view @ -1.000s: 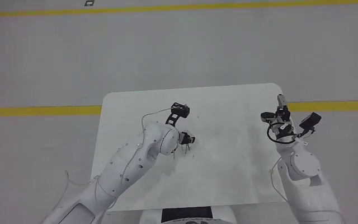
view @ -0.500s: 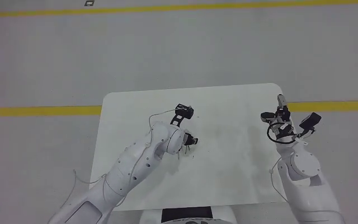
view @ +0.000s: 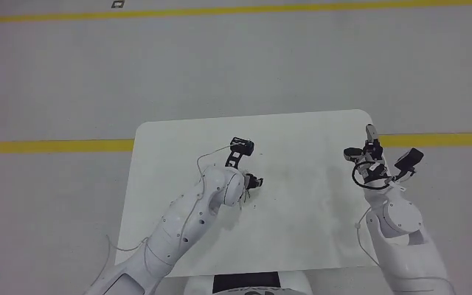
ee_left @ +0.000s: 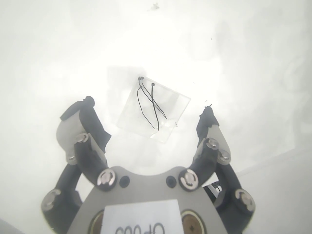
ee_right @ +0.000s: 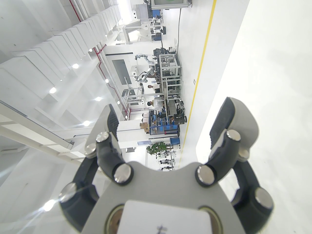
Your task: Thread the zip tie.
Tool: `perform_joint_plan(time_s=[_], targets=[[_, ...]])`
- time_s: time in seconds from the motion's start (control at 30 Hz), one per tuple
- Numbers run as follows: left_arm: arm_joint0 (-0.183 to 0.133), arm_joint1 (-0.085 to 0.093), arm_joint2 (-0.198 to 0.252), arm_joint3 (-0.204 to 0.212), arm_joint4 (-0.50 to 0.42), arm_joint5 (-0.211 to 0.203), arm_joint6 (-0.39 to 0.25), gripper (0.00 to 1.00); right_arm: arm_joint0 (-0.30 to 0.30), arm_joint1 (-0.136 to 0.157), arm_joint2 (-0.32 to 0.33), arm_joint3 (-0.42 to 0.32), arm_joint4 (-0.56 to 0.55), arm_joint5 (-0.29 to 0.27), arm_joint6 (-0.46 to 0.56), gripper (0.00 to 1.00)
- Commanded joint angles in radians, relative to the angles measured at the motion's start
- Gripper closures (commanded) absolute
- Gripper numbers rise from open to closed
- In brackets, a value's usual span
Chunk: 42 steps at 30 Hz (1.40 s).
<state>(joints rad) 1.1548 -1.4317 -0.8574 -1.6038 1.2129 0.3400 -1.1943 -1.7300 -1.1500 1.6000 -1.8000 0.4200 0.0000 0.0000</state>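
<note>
Left gripper, fingers spread wide and holding nothing, hangs over a clear square sheet on the white table — a few thin black zip ties lie crossed on it. Dark specks dot the tabletop nearby. Right gripper — also wide open, empty — sits at the table's right edge, well apart.

Thin black zip ties crossing on a clear sheet, just a few of them, sheet's edges faint against the surface, from above my left arm hides the surface's middle, my right arm cut off by the top view's lower edge.
</note>
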Motion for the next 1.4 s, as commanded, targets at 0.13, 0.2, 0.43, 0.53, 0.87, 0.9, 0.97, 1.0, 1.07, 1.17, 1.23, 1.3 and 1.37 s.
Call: perform_joint_plan(time_s=[0.13, 0.2, 0.43, 0.53, 0.87, 0.9, 0.97, 1.0, 1.07, 1.17, 1.23, 1.3, 1.37], targets=[[0.005, 0.000, 0.001, 0.007, -0.009, 0.000, -0.003, 0.00, 0.000, 0.000, 0.000, 0.000, 0.000, 0.000, 0.000, 0.00], [0.007, -0.005, 0.006, 0.021, -0.023, 0.000, 0.002, 0.00, 0.000, 0.000, 0.000, 0.000, 0.000, 0.000, 0.000, 0.00], [-0.001, -0.007, 0.014, 0.028, -0.017, 0.000, 0.000, 0.00, 0.000, 0.000, 0.000, 0.000, 0.000, 0.000, 0.000, 0.00], [0.002, -0.007, 0.019, 0.026, -0.018, -0.007, 0.004, 0.00, 0.000, 0.000, 0.000, 0.000, 0.000, 0.000, 0.000, 0.00], [0.042, -0.013, 0.009, -0.022, 0.024, 0.000, -0.005, 0.00, 0.000, 0.000, 0.000, 0.000, 0.000, 0.000, 0.000, 0.00], [0.046, -0.015, 0.008, -0.027, 0.031, 0.000, -0.009, 0.00, 0.000, 0.000, 0.000, 0.000, 0.000, 0.000, 0.000, 0.00], [0.050, -0.017, 0.008, -0.036, 0.055, 0.000, -0.021, 0.03, 0.000, 0.000, 0.000, 0.000, 0.000, 0.000, 0.000, 0.00], [0.051, -0.018, 0.008, -0.037, 0.068, 0.000, -0.028, 0.07, 0.000, 0.000, 0.000, 0.000, 0.000, 0.000, 0.000, 0.00], [0.053, -0.022, 0.005, -0.030, 0.080, 0.000, -0.036, 0.21, 0.000, 0.000, 0.000, 0.000, 0.000, 0.000, 0.000, 0.00], [0.049, -0.030, 0.003, -0.017, 0.086, 0.000, -0.043, 0.45, 0.000, 0.000, 0.000, 0.000, 0.000, 0.000, 0.000, 0.00], [0.048, -0.035, 0.002, -0.014, 0.089, 0.000, -0.045, 0.51, 0.000, 0.000, 0.000, 0.000, 0.000, 0.000, 0.000, 0.00], [0.049, -0.039, 0.002, -0.011, 0.095, 0.000, -0.048, 0.54, 0.000, 0.000, 0.000, 0.000, 0.000, 0.000, 0.000, 0.00], [0.046, -0.044, 0.001, -0.001, 0.106, 0.000, -0.052, 0.57, 0.000, 0.000, 0.000, 0.000, 0.000, 0.000, 0.000, 0.00]])
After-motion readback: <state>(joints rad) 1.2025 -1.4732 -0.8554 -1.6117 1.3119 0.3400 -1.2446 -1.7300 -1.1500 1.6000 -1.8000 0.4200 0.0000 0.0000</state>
